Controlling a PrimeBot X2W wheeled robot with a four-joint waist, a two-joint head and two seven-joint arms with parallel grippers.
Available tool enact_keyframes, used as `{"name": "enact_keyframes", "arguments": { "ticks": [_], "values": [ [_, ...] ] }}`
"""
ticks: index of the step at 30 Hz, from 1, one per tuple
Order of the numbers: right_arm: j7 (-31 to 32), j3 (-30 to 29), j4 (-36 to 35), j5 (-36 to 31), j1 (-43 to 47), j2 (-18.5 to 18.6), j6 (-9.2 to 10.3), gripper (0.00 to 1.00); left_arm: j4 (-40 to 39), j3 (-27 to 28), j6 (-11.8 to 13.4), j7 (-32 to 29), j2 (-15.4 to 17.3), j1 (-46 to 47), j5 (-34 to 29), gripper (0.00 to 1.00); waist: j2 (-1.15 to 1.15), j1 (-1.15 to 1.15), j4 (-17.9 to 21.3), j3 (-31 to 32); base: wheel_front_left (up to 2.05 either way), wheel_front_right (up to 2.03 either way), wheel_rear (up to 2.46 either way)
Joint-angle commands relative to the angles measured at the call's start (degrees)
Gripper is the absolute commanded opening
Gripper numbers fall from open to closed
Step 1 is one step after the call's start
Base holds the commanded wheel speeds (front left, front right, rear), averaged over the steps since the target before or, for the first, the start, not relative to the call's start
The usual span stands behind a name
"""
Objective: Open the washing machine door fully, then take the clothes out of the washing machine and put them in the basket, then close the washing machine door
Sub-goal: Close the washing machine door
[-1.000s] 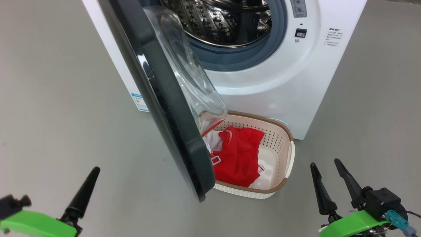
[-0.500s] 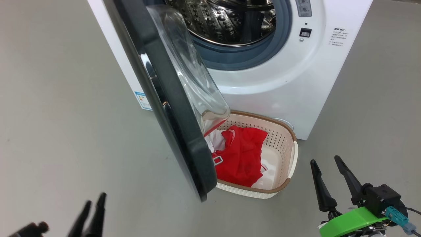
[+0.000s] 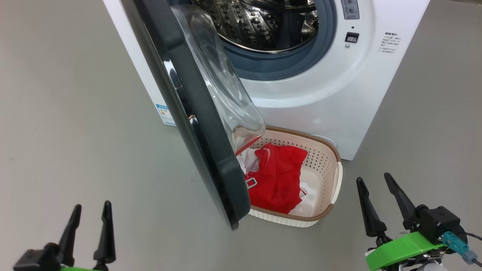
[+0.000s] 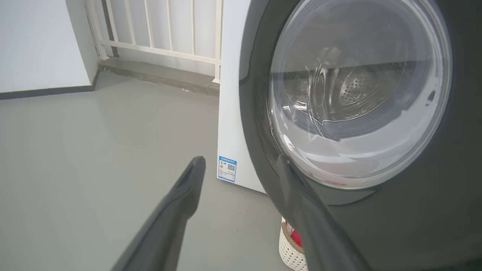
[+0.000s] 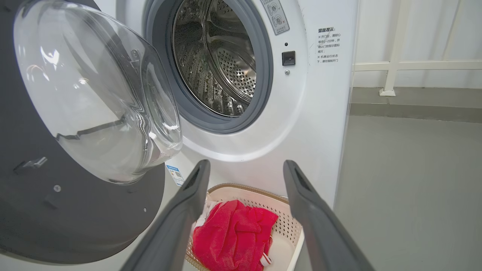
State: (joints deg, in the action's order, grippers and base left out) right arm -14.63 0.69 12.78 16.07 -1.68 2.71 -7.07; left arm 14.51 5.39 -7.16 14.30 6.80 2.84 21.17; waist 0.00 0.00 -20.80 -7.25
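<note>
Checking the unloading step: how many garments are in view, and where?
2. A red garment lies in the basket; a white garment lies partly under it there. What shows of the drum holds none, but the door hides part of the basket.

Light: bright, even, diffuse.
Glare: white streaks on the glass of the washing machine door (image 3: 196,113); sparkle on the drum (image 3: 260,22) behind the door.
Shadow: soft, faint, on the floor (image 3: 75,113) below the door.
Focus: door sharp; left gripper (image 4: 241,161) fingers (image 4: 177,210) before the door soft-edged.
</note>
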Motion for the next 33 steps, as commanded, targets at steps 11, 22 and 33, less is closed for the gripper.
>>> {"name": "enact_keyframes", "arguments": {
  "ticks": [11, 22, 33],
  "values": [
    [-0.37, 1.53, -1.16, -0.40, -1.63, 0.17, -0.42, 1.00, -0.31, 4.33, -0.33, 0.69, -3.40, -1.62, -7.33, 1.00, 0.00, 0.00, 0.18, 0.54, 0.00, 0.00, 0.00],
    [-0.37, 1.75, -0.94, -0.14, -0.80, 0.17, -0.42, 1.00, -0.25, 4.65, -0.33, 0.70, -3.77, -2.17, -8.19, 1.00, 0.00, 0.00, 0.10, 1.48, 0.00, 0.00, 0.00],
    [-0.37, 1.79, -1.02, -0.02, -0.73, 0.17, -0.42, 1.00, 0.55, 0.75, -0.33, 0.70, -2.43, -0.61, -1.23, 0.02, 0.00, 0.00, 0.13, 1.29, 0.00, 0.00, 0.00]
  ]
}}
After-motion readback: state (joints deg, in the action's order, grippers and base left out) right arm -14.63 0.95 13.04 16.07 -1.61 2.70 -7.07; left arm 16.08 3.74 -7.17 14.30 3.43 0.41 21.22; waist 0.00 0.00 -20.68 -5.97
